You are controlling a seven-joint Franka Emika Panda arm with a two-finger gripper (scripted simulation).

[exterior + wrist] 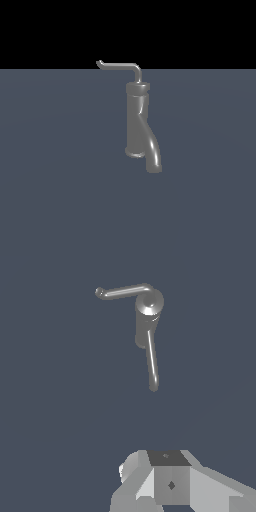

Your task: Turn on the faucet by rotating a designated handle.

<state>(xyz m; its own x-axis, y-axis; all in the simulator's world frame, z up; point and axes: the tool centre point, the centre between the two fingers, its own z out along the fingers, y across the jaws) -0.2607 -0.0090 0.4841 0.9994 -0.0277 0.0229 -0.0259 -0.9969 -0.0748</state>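
The faucet [136, 120] stands upright on the grey floor, a metallic cylinder with a collar on top and a thick spout [154, 157] curving down toward the camera. From the collar rises the handle [121, 65], a thin bent rod reaching to the exterior view's left and ending in a small hooked tip [99, 63]. No arm appears in the exterior view. Seen from above in the wrist view, the faucet [149, 305], the handle [122, 291] and the spout [152, 361] lie well away from my gripper [167, 476]. Only grey blocky parts of it show at the frame edge, and no gap between fingers can be made out.
A flat blue-grey floor [60, 190] surrounds the faucet on all sides. Above the floor's far edge the background is black. No other objects show.
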